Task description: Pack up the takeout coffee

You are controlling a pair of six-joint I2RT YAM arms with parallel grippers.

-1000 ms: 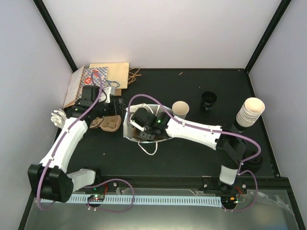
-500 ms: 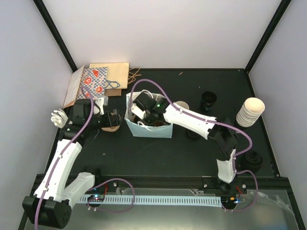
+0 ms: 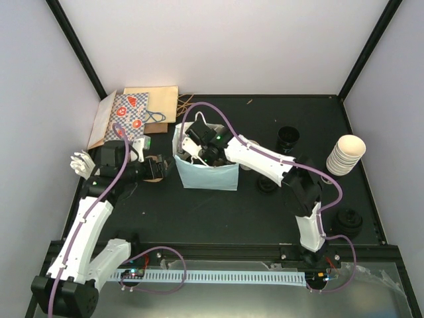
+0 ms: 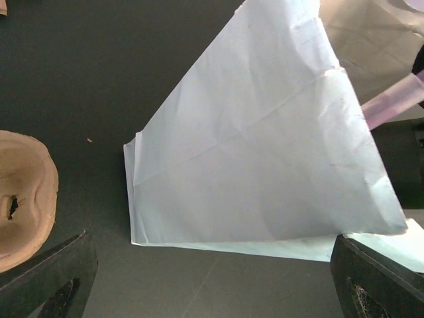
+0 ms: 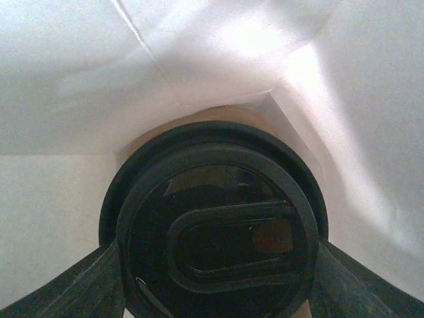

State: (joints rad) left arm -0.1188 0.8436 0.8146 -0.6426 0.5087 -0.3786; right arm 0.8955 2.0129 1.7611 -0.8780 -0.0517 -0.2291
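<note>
In the right wrist view, a takeout coffee cup's round black lid (image 5: 215,218) fills the space between the fingers of my right gripper (image 5: 215,260). That gripper is shut on the cup inside the light blue paper bag (image 5: 79,79); the cup's body is hidden. From above, the bag (image 3: 213,177) stands upright mid-table, and my right gripper (image 3: 199,152) reaches down into its open top. My left gripper (image 3: 165,169) is open beside the bag's left wall. It faces the bag (image 4: 265,152) with nothing between its fingers (image 4: 46,278).
The brown cardboard carrier (image 4: 20,199) lies beneath the left gripper. Patterned and brown paper bags (image 3: 136,109) lie at the back left. A stack of paper cups (image 3: 348,154) stands at the right, with black lids (image 3: 287,138) beside the right arm.
The right arm pushed further back with the cup, and the bag now stands upright around it. The left gripper moved only a little, staying at the bag's left side.
</note>
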